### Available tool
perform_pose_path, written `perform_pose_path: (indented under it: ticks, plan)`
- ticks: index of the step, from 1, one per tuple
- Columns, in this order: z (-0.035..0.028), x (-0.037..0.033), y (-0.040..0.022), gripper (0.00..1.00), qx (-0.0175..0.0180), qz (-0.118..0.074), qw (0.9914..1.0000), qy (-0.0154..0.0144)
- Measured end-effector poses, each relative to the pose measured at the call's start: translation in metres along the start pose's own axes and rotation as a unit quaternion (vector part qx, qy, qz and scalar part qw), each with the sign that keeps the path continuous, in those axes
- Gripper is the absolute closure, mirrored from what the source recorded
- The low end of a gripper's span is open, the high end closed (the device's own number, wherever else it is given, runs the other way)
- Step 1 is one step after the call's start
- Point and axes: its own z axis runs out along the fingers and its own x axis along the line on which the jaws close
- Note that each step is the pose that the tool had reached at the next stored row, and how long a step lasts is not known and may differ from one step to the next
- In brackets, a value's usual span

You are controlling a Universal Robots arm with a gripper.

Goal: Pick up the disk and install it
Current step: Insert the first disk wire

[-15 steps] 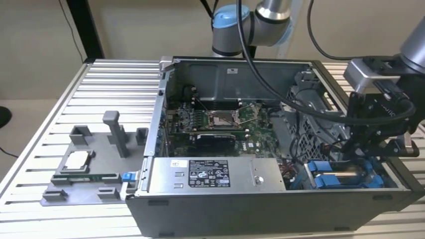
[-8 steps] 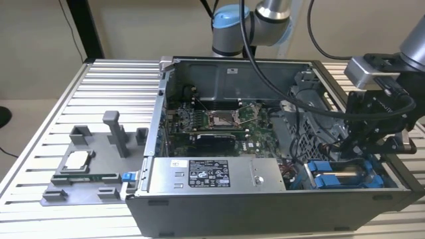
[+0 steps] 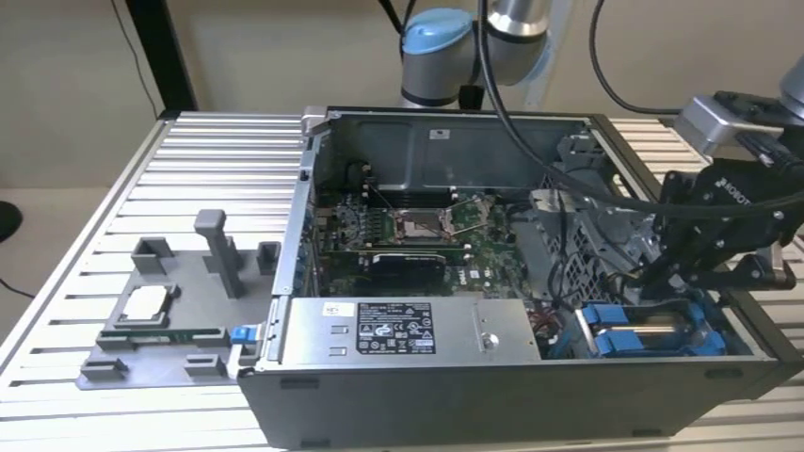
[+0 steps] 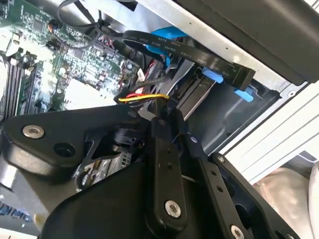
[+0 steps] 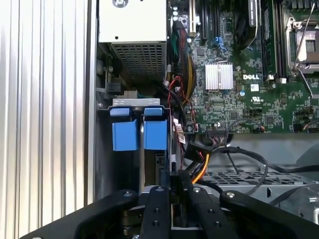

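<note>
1. My gripper (image 3: 656, 281) reaches down into the open computer case (image 3: 503, 400), at its near corner on the exterior view's right.
2. My fingers (image 5: 158, 199) are drawn narrow, the tips almost together, in both wrist views.
3. The disk (image 3: 651, 336) sits in the drive bay just under my fingertips. Its silver metal shows between the bright blue carrier parts.
4. In the first wrist view, the disk's (image 5: 154, 135) two blue tabs stand side by side at the bay's mouth. My gripper (image 5: 175, 175) is just beside the carrier's inner edge.
5. I cannot tell whether my tips actually pinch the disk's edge or only sit against it, because the contact is hidden behind my own links.
6. In the second wrist view, the disk's (image 4: 199, 92) grey side lies just past my gripper (image 4: 164, 112), with blue clips at its far end.
7. A yellow and red cable bundle (image 5: 202, 167) runs right beside my fingertips, and a flat black cable (image 4: 174, 47) arcs above the disk.
8. The grey power supply box (image 3: 390, 330) with its sticker lies in the case next to the bay, on the exterior view's left of it.
9. The green motherboard (image 3: 415, 235) lies behind the power supply, with a finned heatsink (image 5: 219, 77) on it.
10. The case stands on a slatted metal table (image 3: 188, 169).
11. A grey fixture tray (image 3: 176, 353) lies on the table well apart from me, on the exterior view's left, with a small square chip (image 3: 142, 303) on it.
</note>
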Motion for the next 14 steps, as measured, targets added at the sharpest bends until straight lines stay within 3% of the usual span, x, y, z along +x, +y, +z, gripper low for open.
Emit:
perform_pose_path:
  ticks: [2, 5, 14]
  plan:
    - [-0.0009, -0.0003, -0.0050, 1.00, -0.0082, 0.000, 0.99997, 0.0006]
    - [-0.0022, -0.0006, -0.0118, 1.00, -0.0171, 0.000, 0.99985, 0.0011]
    - [-0.0027, -0.0007, -0.0150, 1.00, -0.0177, 0.000, 0.99984, 0.0011]
